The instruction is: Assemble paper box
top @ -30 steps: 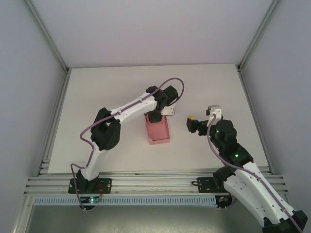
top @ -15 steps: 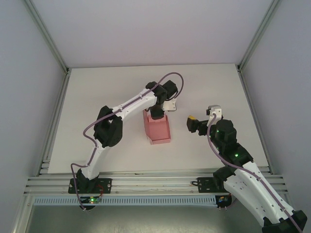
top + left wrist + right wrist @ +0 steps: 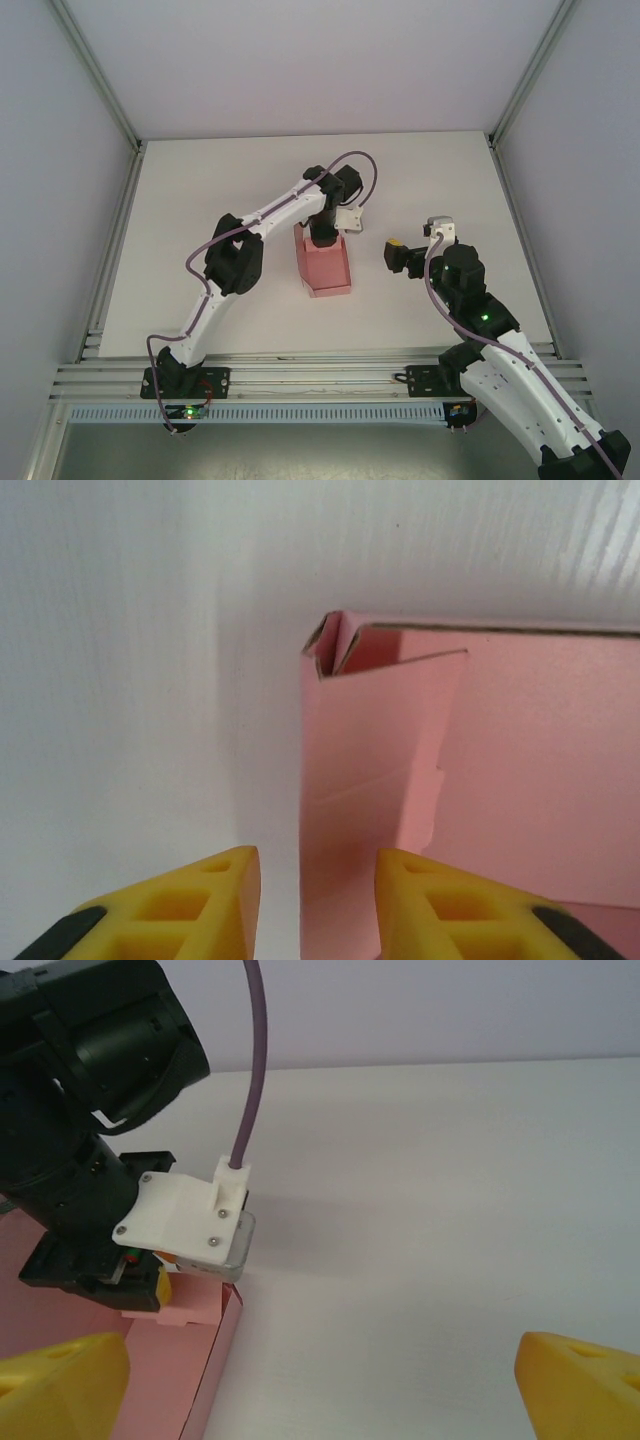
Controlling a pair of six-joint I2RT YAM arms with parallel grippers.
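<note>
The pink paper box (image 3: 326, 270) lies in the middle of the table as an open tray with folded-up walls. My left gripper (image 3: 322, 238) points down at the box's far end. In the left wrist view its yellow fingers (image 3: 215, 905) straddle an upright pink wall (image 3: 345, 810) of the paper box (image 3: 530, 770). The right finger sits at the wall and a strip of table shows between the left finger and the wall, so the left gripper (image 3: 318, 910) is open. My right gripper (image 3: 393, 256) hovers wide open to the right of the box, holding nothing.
The right wrist view has the left arm's black wrist and white camera mount (image 3: 185, 1215) over the box's corner (image 3: 215, 1335). White table (image 3: 440, 180) lies all round, with metal frame rails (image 3: 300, 375) along the near edge and grey walls at both sides.
The left arm has shifted its gripper over the box's far wall and its jaws have narrowed around it. The right arm has not moved.
</note>
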